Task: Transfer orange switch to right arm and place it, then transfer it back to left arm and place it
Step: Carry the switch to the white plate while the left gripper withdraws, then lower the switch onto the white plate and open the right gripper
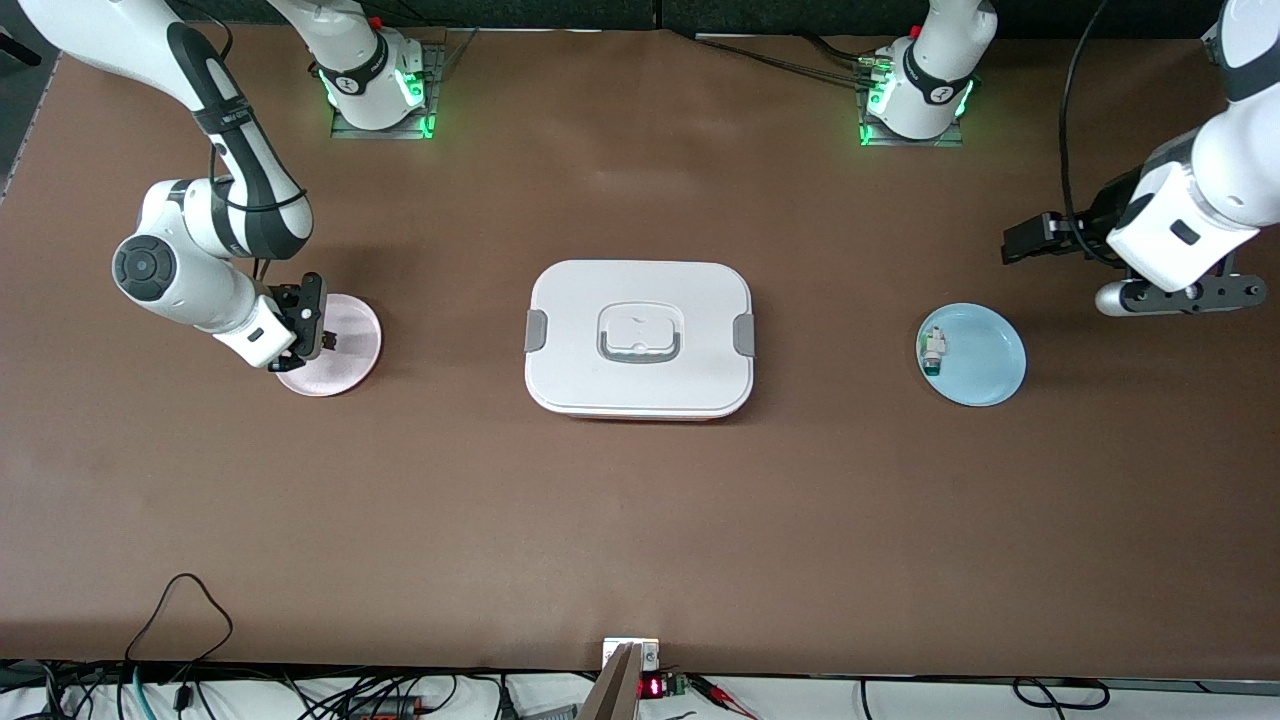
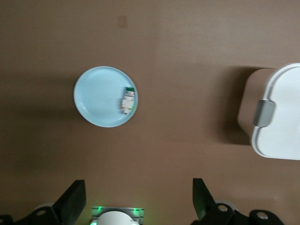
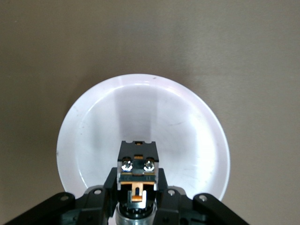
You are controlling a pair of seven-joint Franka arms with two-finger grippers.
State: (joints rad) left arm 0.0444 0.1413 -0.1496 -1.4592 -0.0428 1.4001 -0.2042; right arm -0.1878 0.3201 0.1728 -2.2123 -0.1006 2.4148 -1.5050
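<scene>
Right now the right gripper (image 1: 322, 338) hangs over the pink plate (image 1: 350, 350) at the right arm's end of the table, fingers closed tight on the orange switch (image 3: 137, 169). In the right wrist view the switch is a small black block w/ two silver screws and an orange tab, pinched between the jaws above the plate's pale surface; can't tell if it touches the plate. Left gripper (image 2: 139, 199) is up in the air near the left arm's end, moving, jaws spread wide w/ nothing between them, close to the blue plate (image 1: 990, 375). That plate carries a tiny white-and-green component (image 1: 933, 349) at its rim. Box (image 1: 640, 338) sits mid-table between the two plates, lid on, well apart from both
</scene>
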